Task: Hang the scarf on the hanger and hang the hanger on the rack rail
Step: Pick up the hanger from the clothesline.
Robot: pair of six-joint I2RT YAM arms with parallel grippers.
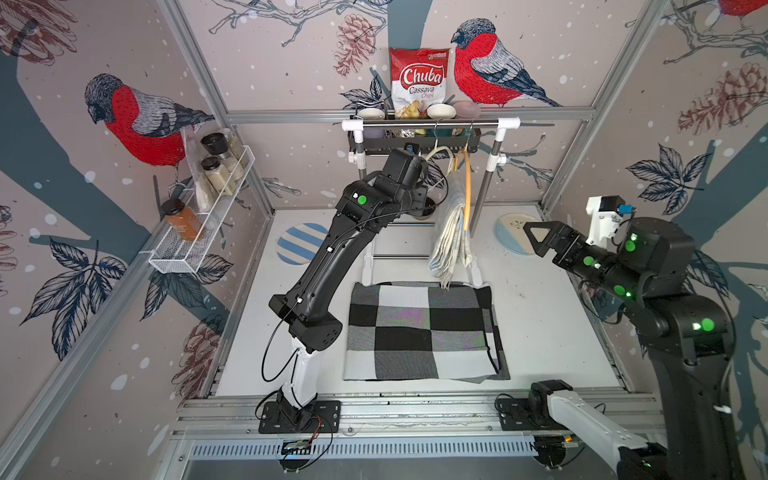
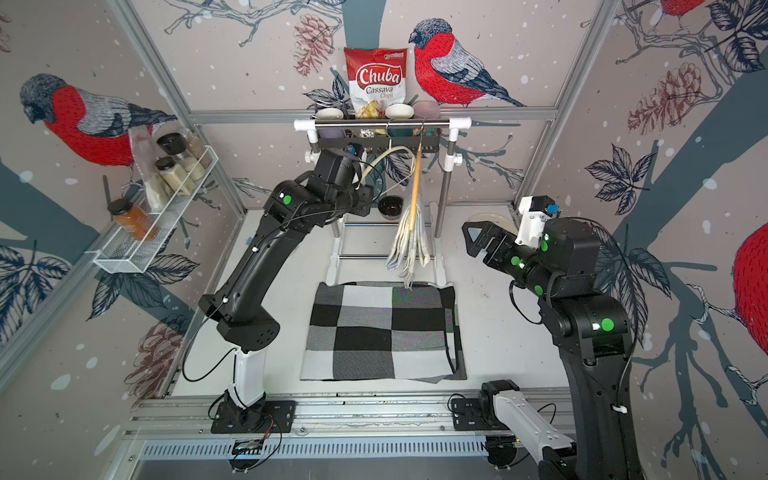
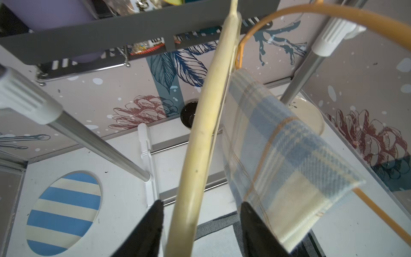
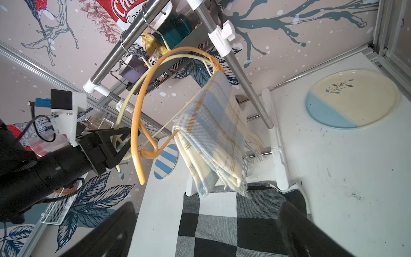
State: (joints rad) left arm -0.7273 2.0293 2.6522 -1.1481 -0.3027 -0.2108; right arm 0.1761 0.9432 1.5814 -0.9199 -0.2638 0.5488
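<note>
Left wrist view shows you the left gripper (image 3: pixel 199 203), jaws apart, straddling the cream hanger (image 3: pixel 200 133). The scarf (image 3: pixel 278 155) drapes over the orange hanger (image 3: pixel 329 8). The right gripper (image 1: pixel 530 239) gapes empty.

Two hangers hang from the rail (image 1: pixel 399 123): one cream hanger (image 3: pixel 200 138), one orange hanger (image 1: pixel 468 187). Below the rail are one plaid scarf (image 1: pixel 451 237), one black bowl (image 2: pixel 390 206), one checkered cloth (image 1: pixel 419 332) and two plates: striped plate (image 1: pixel 297 243), blue-and-cream plate (image 1: pixel 509 235).
</note>
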